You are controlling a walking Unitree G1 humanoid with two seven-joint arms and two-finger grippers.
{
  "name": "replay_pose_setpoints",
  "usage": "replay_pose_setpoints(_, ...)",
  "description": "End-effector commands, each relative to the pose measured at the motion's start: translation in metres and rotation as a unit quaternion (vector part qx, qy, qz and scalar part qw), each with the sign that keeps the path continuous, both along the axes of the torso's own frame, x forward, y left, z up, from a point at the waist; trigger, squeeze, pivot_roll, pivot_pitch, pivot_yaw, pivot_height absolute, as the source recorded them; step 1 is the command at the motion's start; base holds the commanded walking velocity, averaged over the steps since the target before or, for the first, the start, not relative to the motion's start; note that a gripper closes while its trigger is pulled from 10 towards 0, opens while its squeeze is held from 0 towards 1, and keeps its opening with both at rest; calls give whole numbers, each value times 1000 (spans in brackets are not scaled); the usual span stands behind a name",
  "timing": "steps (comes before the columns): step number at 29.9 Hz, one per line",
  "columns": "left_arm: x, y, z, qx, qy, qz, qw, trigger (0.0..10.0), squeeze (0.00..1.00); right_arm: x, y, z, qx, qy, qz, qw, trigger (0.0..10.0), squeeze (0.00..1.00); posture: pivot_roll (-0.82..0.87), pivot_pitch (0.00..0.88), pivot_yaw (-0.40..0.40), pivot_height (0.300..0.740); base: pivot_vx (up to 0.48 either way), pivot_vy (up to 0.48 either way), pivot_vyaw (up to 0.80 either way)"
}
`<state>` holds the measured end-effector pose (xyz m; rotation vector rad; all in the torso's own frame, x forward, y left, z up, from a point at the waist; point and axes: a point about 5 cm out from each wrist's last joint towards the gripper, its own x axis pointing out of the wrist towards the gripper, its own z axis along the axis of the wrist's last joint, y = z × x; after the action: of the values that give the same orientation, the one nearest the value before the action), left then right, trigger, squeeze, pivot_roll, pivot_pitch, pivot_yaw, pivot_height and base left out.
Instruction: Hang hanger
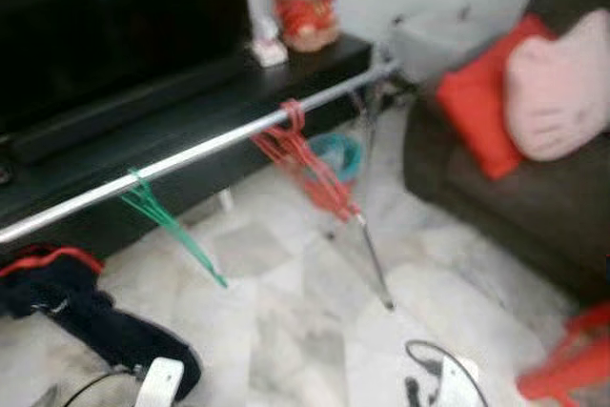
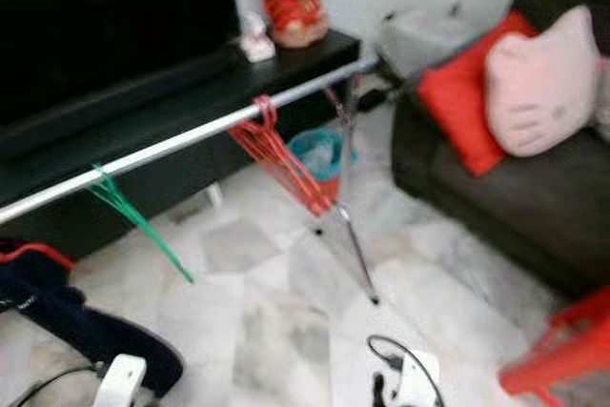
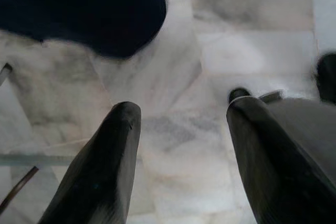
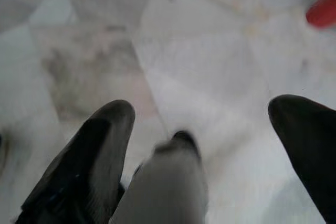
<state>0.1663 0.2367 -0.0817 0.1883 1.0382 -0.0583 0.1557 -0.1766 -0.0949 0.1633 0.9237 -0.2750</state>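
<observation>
- The hangers on the silver clothes rail (image 1: 200, 152) look like thin plastic ones: I judge them light, fairly stiff but springy, smooth enough to slip between hard fingers, and liable to snap at the hook if twisted.
- The best hold, in my judgement, is on the straight shoulder bar just below the hook, so the hook stays free to go over the rail.
- The bunch of red hangers (image 1: 310, 167) hangs by its hooks from the rail at about its middle, tilted away from the rail toward the floor; several seem nested together, though blur hides the count.
- The green hanger (image 1: 167, 219) hangs from the same rail, well apart from the red bunch, toward the rail's left end, and also slants downward.
- The rail runs in front of a black TV bench (image 1: 191, 131); a dark sofa (image 2: 496, 197) with a red cushion (image 2: 457, 107) stands past the rail's right end.
- A dark garment (image 1: 86, 316) hangs above the marble floor (image 1: 305, 331) below the rail's left end.
- The left end effector (image 3: 181, 166) points at the floor, its fingers spread wide and holding nothing.
- The right end effector (image 4: 207, 153) likewise faces the floor, wide and empty, well short of the rail.
</observation>
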Motion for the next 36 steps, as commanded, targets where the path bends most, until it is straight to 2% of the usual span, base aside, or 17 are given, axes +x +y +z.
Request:
replay_pose_setpoints(1, 1, -1, 0, 4, 2, -11, 1000, 10000, 0, 4, -5, 2, -8, -4, 1, 1000, 10000, 0, -22, 0, 96, 740, 0, 0, -694)
replay_pose_setpoints(36, 5, -2, 2, 4, -2, -16, 1000, 10000, 0, 7, -6, 4, -9, -9, -8, 1000, 10000, 0, -18, 0, 96, 740, 0, -62, -688)
